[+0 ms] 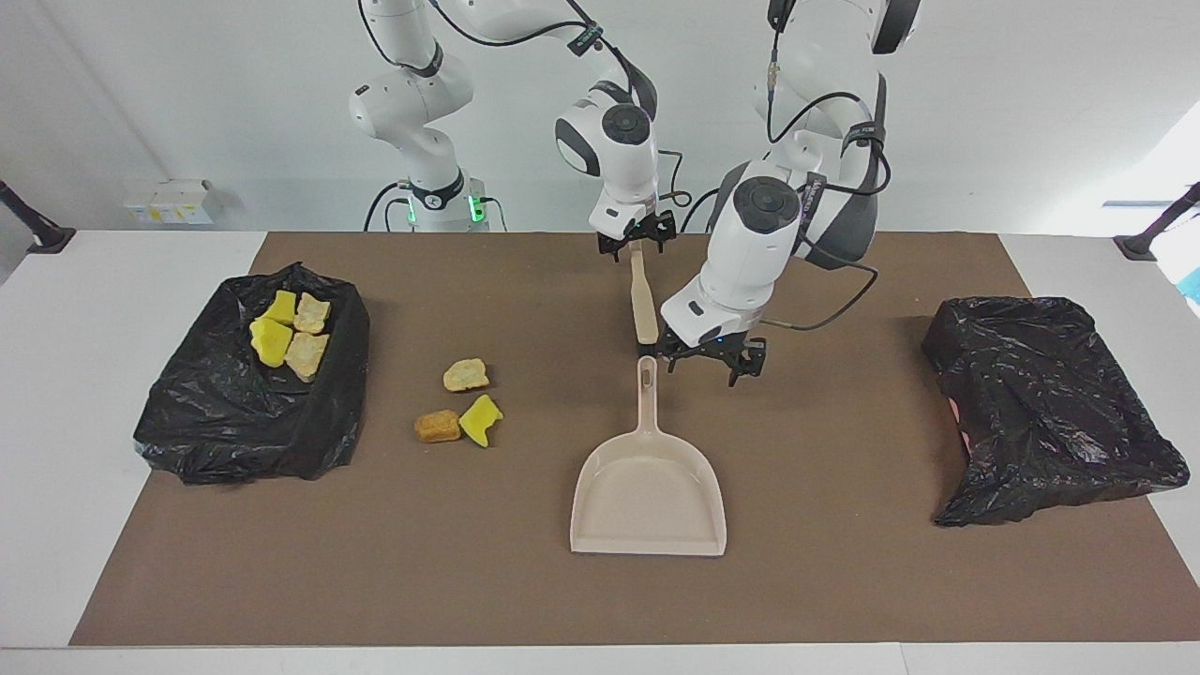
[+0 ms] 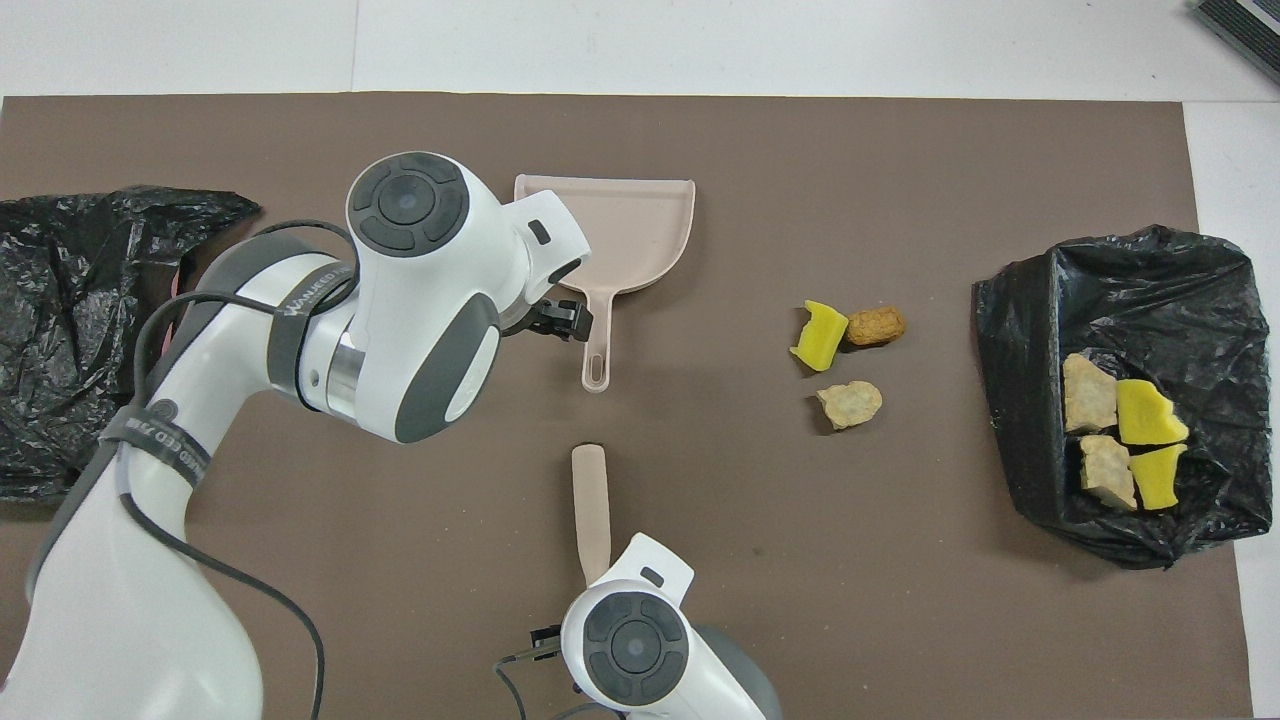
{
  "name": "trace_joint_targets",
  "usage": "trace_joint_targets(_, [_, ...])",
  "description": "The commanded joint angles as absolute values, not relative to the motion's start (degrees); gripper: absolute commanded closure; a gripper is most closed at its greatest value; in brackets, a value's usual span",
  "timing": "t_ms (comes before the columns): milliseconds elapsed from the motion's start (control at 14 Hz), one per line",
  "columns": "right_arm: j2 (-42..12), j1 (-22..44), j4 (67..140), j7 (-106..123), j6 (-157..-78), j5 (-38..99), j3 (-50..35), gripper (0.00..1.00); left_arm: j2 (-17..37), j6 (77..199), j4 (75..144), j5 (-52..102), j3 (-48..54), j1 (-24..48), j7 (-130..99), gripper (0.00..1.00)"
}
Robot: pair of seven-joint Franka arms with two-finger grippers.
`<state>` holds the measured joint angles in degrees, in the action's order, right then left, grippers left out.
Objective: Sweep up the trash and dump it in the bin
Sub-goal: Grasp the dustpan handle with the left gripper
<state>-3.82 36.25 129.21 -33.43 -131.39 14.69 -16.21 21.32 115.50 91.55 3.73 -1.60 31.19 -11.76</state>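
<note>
Two grippers at their tools, three scraps unswept

The right gripper [image 1: 636,246] sat at the brush [image 1: 643,300] handle's robot-side end; whether it pinched it could not be told. The left gripper [image 1: 710,364], fingers spread, hung just beside the dustpan [image 1: 649,487] handle, where a misaligned drop could knock it askew. An end-held brush might swivel mid-sweep. The trash [image 1: 466,375], yellow sponge and tan crusts, lay loose toward the bin [image 1: 244,422], which held four more pieces.

Bright, even light fills both views, and the arms cast only soft, faint shadows on the brown mat [image 1: 844,562]. Daylight glares white at three o'clock in the facing view, and the black bags [image 1: 1041,403] show small glints.
</note>
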Motion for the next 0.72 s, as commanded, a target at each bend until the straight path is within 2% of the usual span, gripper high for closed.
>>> trace_joint_targets(0, [-3.69, 35.59, 129.64, -30.15, -132.28, 16.0, -16.35, 0.81, 24.95, 117.68, 89.21, 4.04, -2.55, 33.57, -15.2, 0.0])
trace_joint_targets(72, [-3.69, 35.6, 129.55, -30.15, -132.01, 15.65, -16.35, 1.0, 26.18, 118.12, 88.95, 3.78, -2.64, 34.88, -16.86, 0.0])
trace_joint_targets(215, [-3.78, 35.51, 129.2, -29.97, -131.66, 15.21, -16.26, 1.0, 29.34, 119.53, 87.11, 3.78, -2.64, 36.3, -19.33, 0.0])
trace_joint_targets(501, [-2.82, 34.99, 127.19, -30.15, -125.88, 14.06, -15.82, 1.0, 29.62, 120.32, 87.19, 4.04, -2.55, 36.21, -19.78, 0.02])
trace_joint_targets(572, [-1.94, 33.41, 126.48, -29.97, -123.95, 13.89, -15.91, 1.0, 29.62, 120.41, 87.19, 4.13, -2.55, 36.21, -19.86, 0.24])
trace_joint_targets(644, [-0.8, 32.79, 126.47, -29.8, -122.01, 13.54, -15.91, 1.0, 29.62, 120.5, 87.27, 4.22, -2.55, 36.21, -19.95, 0.56])
